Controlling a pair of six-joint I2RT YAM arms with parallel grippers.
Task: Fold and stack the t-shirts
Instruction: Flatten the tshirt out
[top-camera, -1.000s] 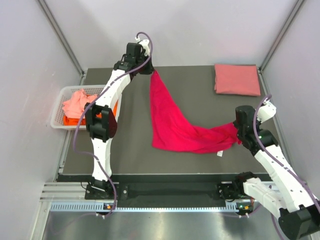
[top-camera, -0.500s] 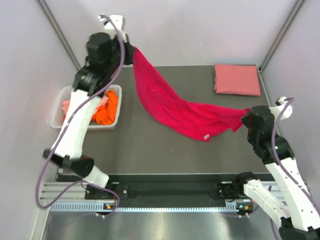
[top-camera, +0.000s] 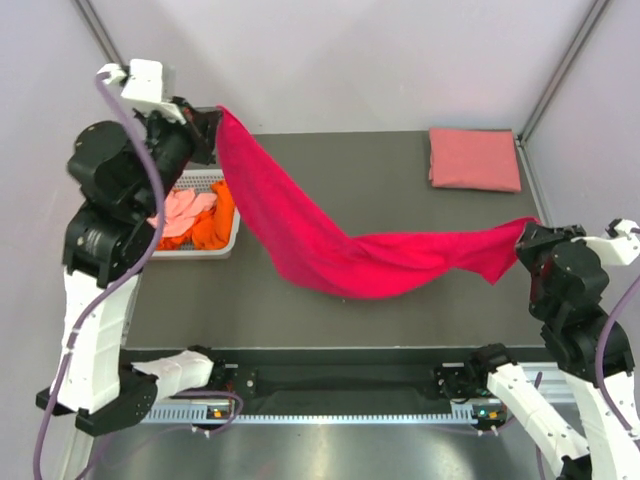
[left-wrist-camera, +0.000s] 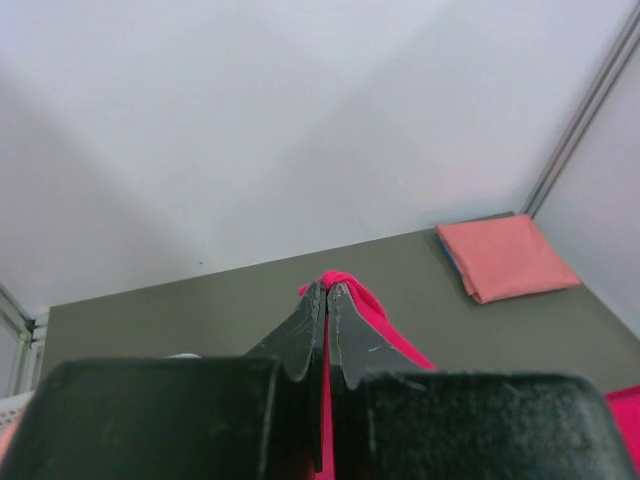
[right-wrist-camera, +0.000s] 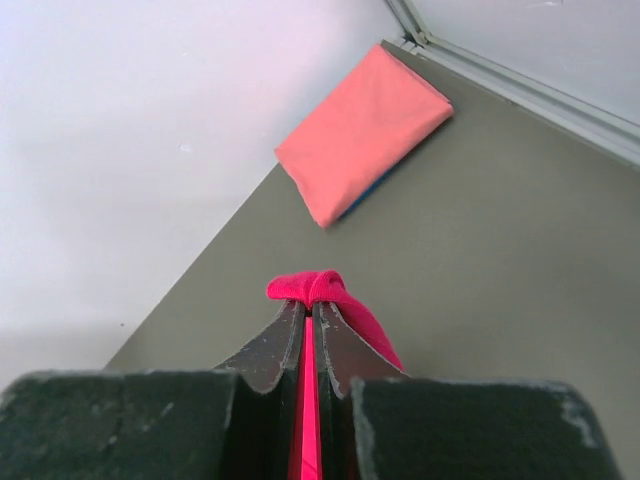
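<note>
The magenta-red t-shirt (top-camera: 330, 245) hangs stretched in the air between both grippers, sagging in the middle over the dark table (top-camera: 400, 170). My left gripper (top-camera: 213, 118) is raised high at the back left, shut on one corner of it (left-wrist-camera: 345, 285). My right gripper (top-camera: 527, 232) is raised at the right, shut on the other corner (right-wrist-camera: 312, 287). A folded salmon pink t-shirt (top-camera: 474, 158) lies at the back right corner; it also shows in the left wrist view (left-wrist-camera: 505, 258) and the right wrist view (right-wrist-camera: 360, 130). Pale coral (top-camera: 183, 212) and orange (top-camera: 214, 228) shirts lie in the basket.
A white slotted basket (top-camera: 196, 251) stands at the left edge of the table, partly hidden behind my left arm. Grey walls and metal frame posts (top-camera: 560, 75) close in the back and sides.
Both grippers have lifted and drawn apart, the left toward the back left and the right outward to the right. The magenta-red shirt has come off the table and now hangs stretched between them.
</note>
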